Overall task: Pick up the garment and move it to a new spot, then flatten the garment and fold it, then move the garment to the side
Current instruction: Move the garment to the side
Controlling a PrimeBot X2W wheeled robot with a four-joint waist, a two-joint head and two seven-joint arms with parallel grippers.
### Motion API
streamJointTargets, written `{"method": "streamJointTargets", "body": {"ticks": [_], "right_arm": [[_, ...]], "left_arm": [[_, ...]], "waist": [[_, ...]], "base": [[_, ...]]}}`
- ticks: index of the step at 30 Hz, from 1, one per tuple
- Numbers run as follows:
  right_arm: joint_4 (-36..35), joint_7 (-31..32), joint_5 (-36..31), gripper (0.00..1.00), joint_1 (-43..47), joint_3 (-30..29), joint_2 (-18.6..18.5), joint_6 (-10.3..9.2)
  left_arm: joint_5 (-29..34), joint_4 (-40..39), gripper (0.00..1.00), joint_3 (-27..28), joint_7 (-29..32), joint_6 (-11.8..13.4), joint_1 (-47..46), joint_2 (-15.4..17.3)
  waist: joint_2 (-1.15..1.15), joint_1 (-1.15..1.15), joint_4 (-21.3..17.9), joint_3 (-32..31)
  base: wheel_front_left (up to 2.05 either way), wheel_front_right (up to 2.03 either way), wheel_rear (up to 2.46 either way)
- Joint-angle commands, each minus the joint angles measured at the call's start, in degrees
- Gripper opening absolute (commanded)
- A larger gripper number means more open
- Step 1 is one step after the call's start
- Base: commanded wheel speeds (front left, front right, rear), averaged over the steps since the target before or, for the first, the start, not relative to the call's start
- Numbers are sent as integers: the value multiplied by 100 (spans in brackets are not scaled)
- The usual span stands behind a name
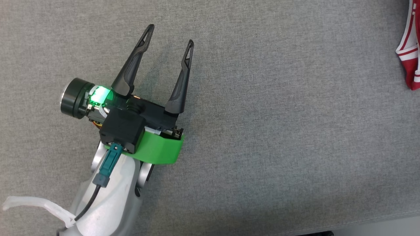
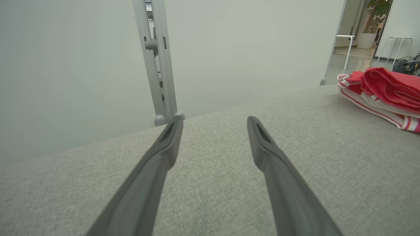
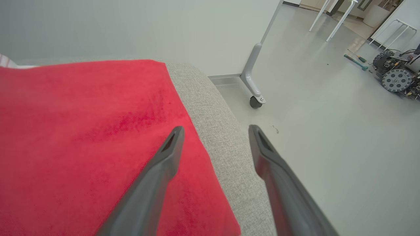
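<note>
Head view — one garment (image 1: 407, 54) | one left gripper (image 1: 171, 34), fingers apart

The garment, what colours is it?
The garment is red with white stripes along its edge, best seen in the left wrist view.

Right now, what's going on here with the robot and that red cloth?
The red garment, trimmed with white stripes, lies in what looks like a folded stack at the right side of a grey padded surface, close to its edge. Neither of the robot's arms is holding it. The right tool hangs open over the garment's edge with nothing between its fingers. The left tool is open too, over bare grey fabric well away from the garment.
</note>
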Motion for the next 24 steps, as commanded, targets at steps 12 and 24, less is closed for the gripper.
{"method": "streamJointTargets", "body": {"ticks": [12, 24], "right_arm": [[-1494, -373, -518, 100, 1632, -565, 1047, -12], [-4063, -376, -1353, 100, 3823, -627, 3029, -12]], "left_arm": [[-325, 384, 100, 120, -47, 158, 664, 74], [-722, 584, 100, 355, -58, 407, 1564, 87]], "waist": [[0, -1, -263, -1265], [0, -1, -44, -2281]], "base": [[0, 0, 0], [0, 0, 0]]}}
